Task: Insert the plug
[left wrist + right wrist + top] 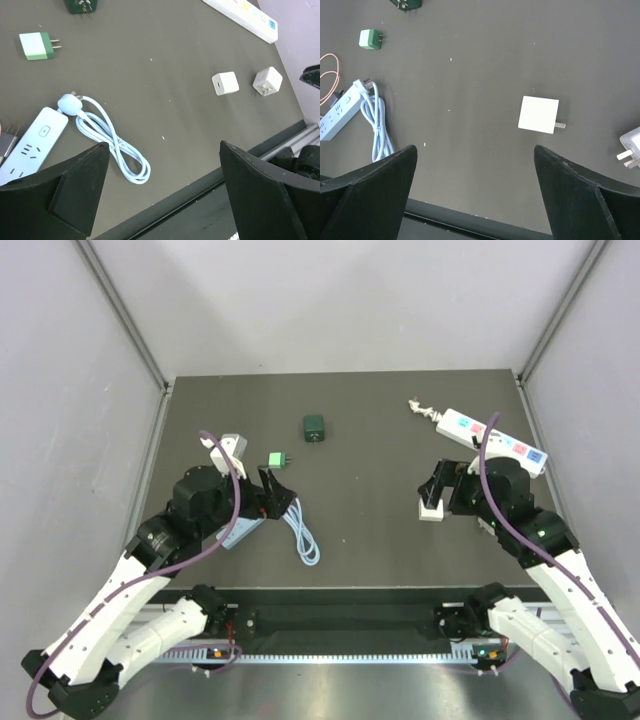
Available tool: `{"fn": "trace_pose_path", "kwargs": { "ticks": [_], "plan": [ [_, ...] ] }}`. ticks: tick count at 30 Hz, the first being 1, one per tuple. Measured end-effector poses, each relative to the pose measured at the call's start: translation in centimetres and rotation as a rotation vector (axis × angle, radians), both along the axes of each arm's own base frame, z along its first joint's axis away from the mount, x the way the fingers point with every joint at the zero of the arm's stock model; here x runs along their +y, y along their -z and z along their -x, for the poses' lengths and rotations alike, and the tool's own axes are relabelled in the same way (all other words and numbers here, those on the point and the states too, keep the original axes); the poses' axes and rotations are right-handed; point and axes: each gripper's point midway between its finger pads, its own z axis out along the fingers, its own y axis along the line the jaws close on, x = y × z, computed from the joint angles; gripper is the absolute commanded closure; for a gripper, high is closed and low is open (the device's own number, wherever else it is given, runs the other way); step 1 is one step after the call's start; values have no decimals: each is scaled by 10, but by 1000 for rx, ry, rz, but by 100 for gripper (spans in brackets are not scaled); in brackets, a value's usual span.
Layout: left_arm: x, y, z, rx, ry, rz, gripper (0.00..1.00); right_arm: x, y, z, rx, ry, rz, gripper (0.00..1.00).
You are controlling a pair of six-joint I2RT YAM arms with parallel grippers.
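The white square charger with two metal prongs [538, 114] lay flat on the dark grey table top [380, 540]. It sat directly beneath the right pincer [475, 160], between its two fingers and nearer the one on the right of the wrist view. That pincer was spread wide and held nothing, probably poised above the charger so it could drop onto it squarely. A second white cube plug [631, 146] lay just outside the same finger. The long white power strip with pink and blue sockets [495, 438] lay beyond the right pincer, near enough to be the likely socket. The left pincer [164, 150] was also spread and empty. It hung above the coiled pale-blue cable [112, 145] and its pale-blue power strip [35, 145], perhaps to steady things later. Farther ahead of it lay a light green plug [36, 46] and a dark green adapter [80, 5].
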Motion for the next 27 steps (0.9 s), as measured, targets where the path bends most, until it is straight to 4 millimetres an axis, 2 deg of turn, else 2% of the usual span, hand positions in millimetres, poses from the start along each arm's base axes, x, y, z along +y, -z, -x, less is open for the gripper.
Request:
{"fn": "trace_pose_path", "kwargs": {
  "ticks": [5, 9, 13, 19, 23, 27],
  "plan": [
    [6, 1, -12, -9, -67, -18, 10, 0, -1, -1, -3, 2, -2, 0],
    [13, 7, -41, 6, -199, -74, 11, 3, 0, -3, -10, 0, -17, 0],
    [15, 13, -86, 0, -342, -156, 11, 11, -2, -2, -18, -40, -40, 0],
    [-11, 34, -159, 7, -409, -243, 11, 17, 2, 7, -13, -95, -60, 0],
    [-36, 63, -217, 57, -398, -271, 11, 20, 3, 13, -15, -130, -65, 0],
    [-54, 110, -262, 122, -362, -313, 15, 21, 0, 16, -29, -151, -70, 0]
  ]
}}
